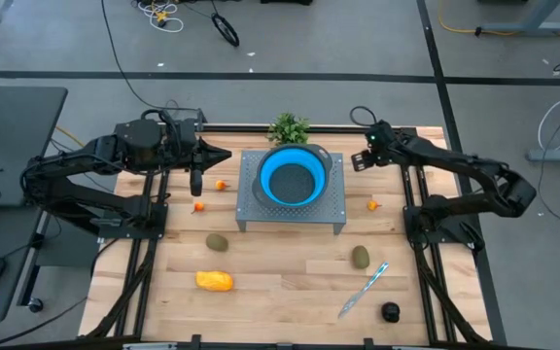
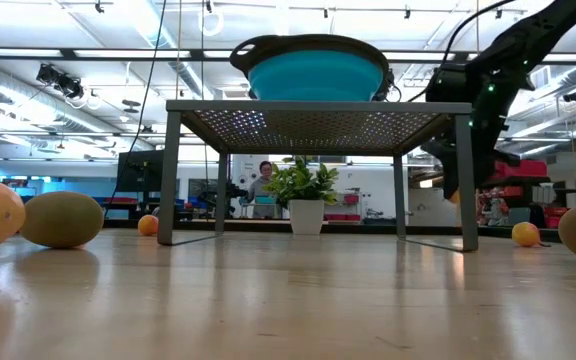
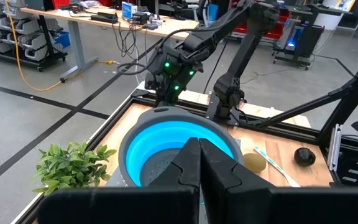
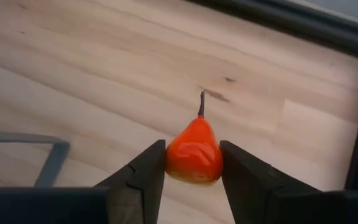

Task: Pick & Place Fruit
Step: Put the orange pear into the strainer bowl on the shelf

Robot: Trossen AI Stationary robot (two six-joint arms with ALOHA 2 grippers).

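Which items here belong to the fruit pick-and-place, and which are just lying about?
Job:
- orange pear-shaped fruit, clamped in the right gripper
- small orange fruits
- olive ovals
- yellow-orange oblong
- black round fruit
- blue bowl, probably the drop spot

Lying about:
- knife
- plant sprig

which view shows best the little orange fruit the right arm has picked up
The right wrist view: the orange fruit fills the gap between the right gripper fingers, stem visible. The low view shows only a bit of it; the high and left wrist views show only the arm, not the fruit itself.
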